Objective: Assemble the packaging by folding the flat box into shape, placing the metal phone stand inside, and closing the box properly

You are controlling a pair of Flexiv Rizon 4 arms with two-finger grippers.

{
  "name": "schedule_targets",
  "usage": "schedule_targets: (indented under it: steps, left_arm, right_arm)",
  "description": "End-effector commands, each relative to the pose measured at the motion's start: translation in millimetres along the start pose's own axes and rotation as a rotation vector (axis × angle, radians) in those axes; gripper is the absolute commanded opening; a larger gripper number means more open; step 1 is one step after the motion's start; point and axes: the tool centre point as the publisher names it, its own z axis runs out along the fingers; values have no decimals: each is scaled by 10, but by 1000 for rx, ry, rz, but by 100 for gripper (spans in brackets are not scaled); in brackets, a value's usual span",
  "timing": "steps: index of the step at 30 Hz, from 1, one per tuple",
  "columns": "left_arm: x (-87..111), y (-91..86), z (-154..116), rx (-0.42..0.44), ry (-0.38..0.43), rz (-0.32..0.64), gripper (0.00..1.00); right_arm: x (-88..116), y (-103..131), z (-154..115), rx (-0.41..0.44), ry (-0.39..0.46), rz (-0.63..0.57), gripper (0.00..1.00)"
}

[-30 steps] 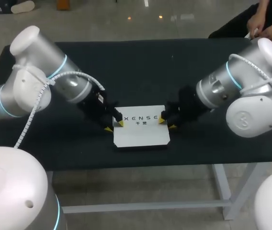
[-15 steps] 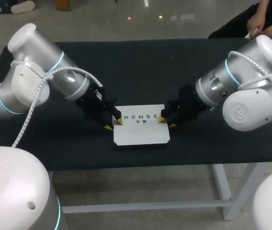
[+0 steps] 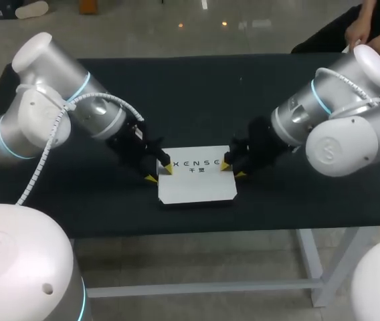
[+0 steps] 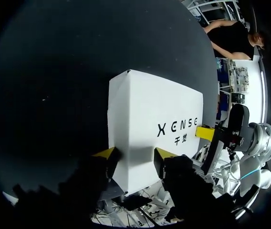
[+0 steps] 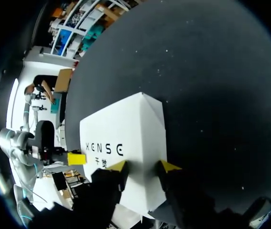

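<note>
Lying flat near the front edge of the table (image 3: 197, 93), printed face up: the white box (image 3: 197, 184). Looks folded into shape and shut from here. No sight of the phone stand anywhere, so possibly inside already, but impossible to confirm.

Straddling the middle of the box's left side with the left gripper (image 3: 158, 174), spread apart, one yellow tip over the lid and the other just outside the left wall. Mirrored at the middle of the right side by the right gripper (image 3: 232, 172), also spread, one tip on the lid and one beside the right wall. Not pinching anything on either side, by the look of it.

Plenty to go wrong from here. Pressing harder on one side than the other, and likely tipping the near edge up or skating the light box towards the table's front. Bearing down too firmly on thin card, and probably denting the lid or caving a corner. Closing in from both ends together, and perhaps buckling the walls and popping a flap loose. Pulling away with a tip caught under the lid's edge, and maybe lifting it open again.
</note>
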Motion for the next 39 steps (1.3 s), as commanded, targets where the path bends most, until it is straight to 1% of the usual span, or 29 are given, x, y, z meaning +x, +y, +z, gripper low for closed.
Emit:
schedule_targets:
  steps: [1, 2, 3, 5, 6, 8, 10, 14, 16, 18, 20, 22, 24, 30, 31, 32, 35, 39]
  left_arm:
    - [47, -2, 38, -2, -3, 0, 59]
    - [47, -2, 38, -2, -3, 0, 58]
    - [47, -2, 38, -2, -3, 0, 53]
    - [47, -2, 38, -2, -3, 0, 52]
    - [47, -2, 38, -2, -3, 0, 49]
    - [47, -2, 38, -2, -3, 0, 49]
    - [47, -2, 38, -2, -3, 0, 45]
    - [47, -2, 38, -2, -3, 0, 49]
    - [47, -2, 38, -2, -3, 0, 49]
    - [47, -2, 38, -2, -3, 0, 56]
    - [47, -2, 38, -2, -3, 0, 60]
    - [47, -2, 38, -2, -3, 0, 58]
    - [47, -2, 38, -2, -3, 0, 61]
    - [47, -2, 38, -2, -3, 0, 59]
    - [47, -2, 38, -2, -3, 0, 55]
    - [47, -2, 38, -2, -3, 0, 55]
    - [47, -2, 38, -2, -3, 0, 49]
    - [47, -2, 38, -2, -3, 0, 49]
  right_arm:
    - [23, 36, 74, 11, 8, -1, 40]
    - [23, 36, 74, 11, 8, -1, 40]
    - [23, 36, 74, 11, 8, -1, 40]
    - [23, 36, 74, 11, 8, -1, 41]
    - [23, 36, 74, 11, 8, -1, 42]
    - [23, 36, 74, 11, 8, -1, 40]
    - [23, 36, 74, 11, 8, -1, 39]
    - [23, 36, 74, 11, 8, -1, 38]
    - [23, 36, 74, 11, 8, -1, 37]
    - [23, 36, 74, 11, 8, -1, 39]
    - [23, 36, 74, 11, 8, -1, 40]
    - [23, 36, 74, 11, 8, -1, 39]
    - [23, 36, 74, 11, 8, -1, 39]
    - [23, 36, 74, 11, 8, -1, 38]
    - [23, 36, 74, 11, 8, -1, 38]
    - [23, 36, 74, 11, 8, -1, 38]
    - [23, 36, 74, 11, 8, -1, 39]
    - [23, 36, 74, 11, 8, -1, 40]
